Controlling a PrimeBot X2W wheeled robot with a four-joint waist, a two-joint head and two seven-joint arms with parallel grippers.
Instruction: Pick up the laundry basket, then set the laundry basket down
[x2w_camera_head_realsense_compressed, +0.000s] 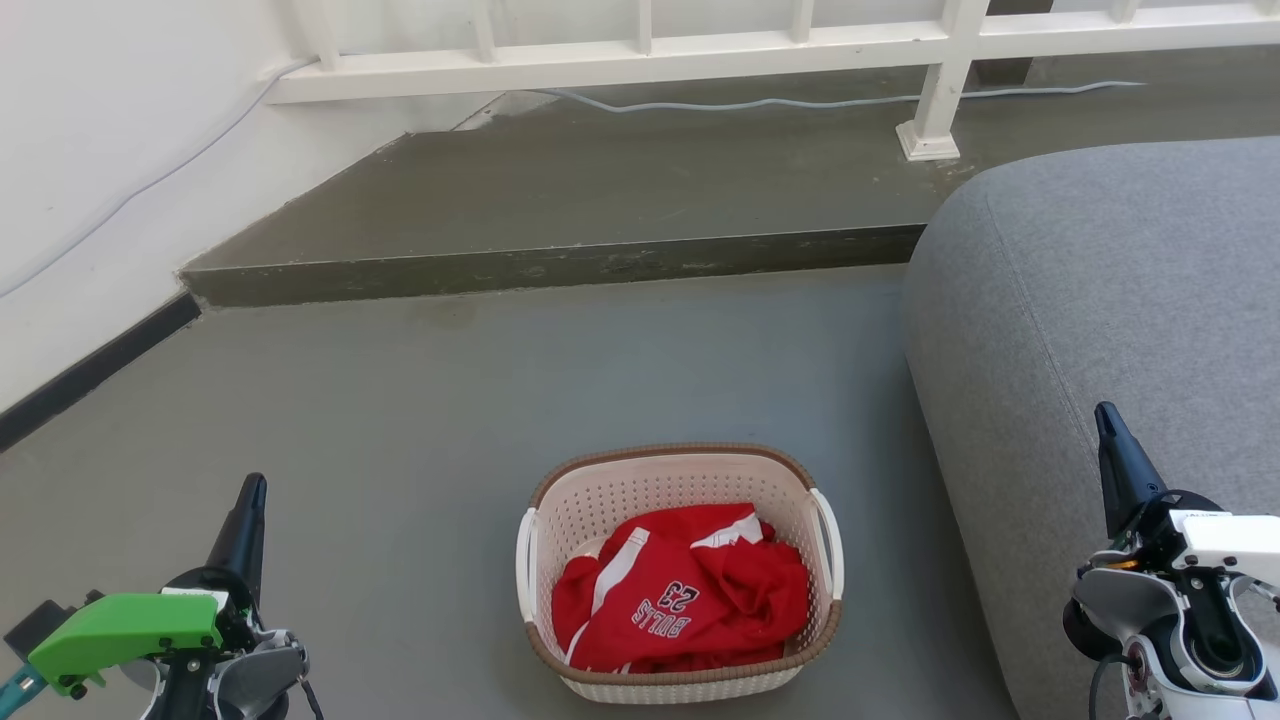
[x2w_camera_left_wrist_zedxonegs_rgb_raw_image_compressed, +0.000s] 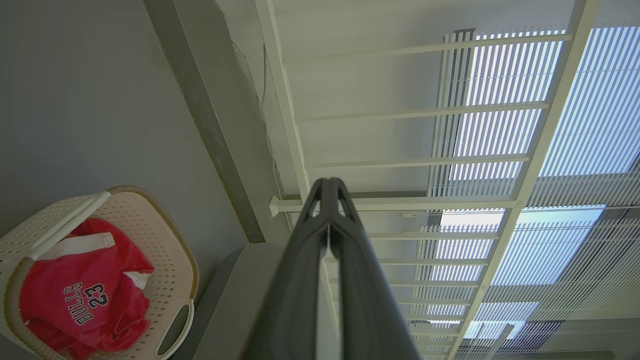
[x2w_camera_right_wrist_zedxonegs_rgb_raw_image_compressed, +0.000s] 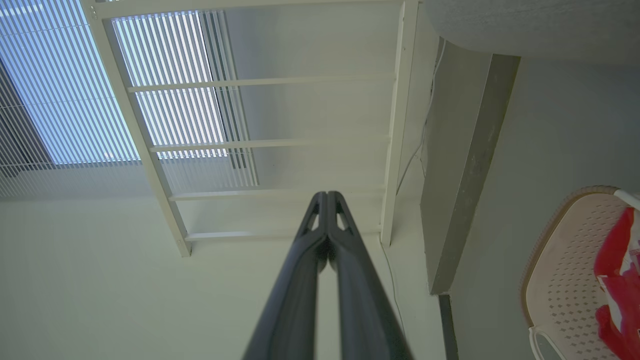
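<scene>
The laundry basket (x2w_camera_head_realsense_compressed: 640, 490) stands on the grey floor in the lower middle of the head view, cream with perforated walls, a brown rim and white side handles. A red jersey (x2w_camera_head_realsense_compressed: 685, 590) lies inside it. The basket (x2w_camera_left_wrist_zedxonegs_rgb_raw_image_compressed: 165, 250) also shows at the lower left of the left wrist view, and the basket (x2w_camera_right_wrist_zedxonegs_rgb_raw_image_compressed: 560, 280) at the lower right of the right wrist view. My left gripper (x2w_camera_head_realsense_compressed: 255, 485) is at the lower left, shut and empty, well left of the basket. My right gripper (x2w_camera_head_realsense_compressed: 1103, 412) is at the lower right, shut and empty, over the sofa.
A grey sofa (x2w_camera_head_realsense_compressed: 1110, 300) fills the right side, close to the basket's right handle. A raised concrete step (x2w_camera_head_realsense_compressed: 560, 265) crosses behind, with a white railing (x2w_camera_head_realsense_compressed: 940, 90) and a cable on it. A white wall (x2w_camera_head_realsense_compressed: 90, 180) runs along the left.
</scene>
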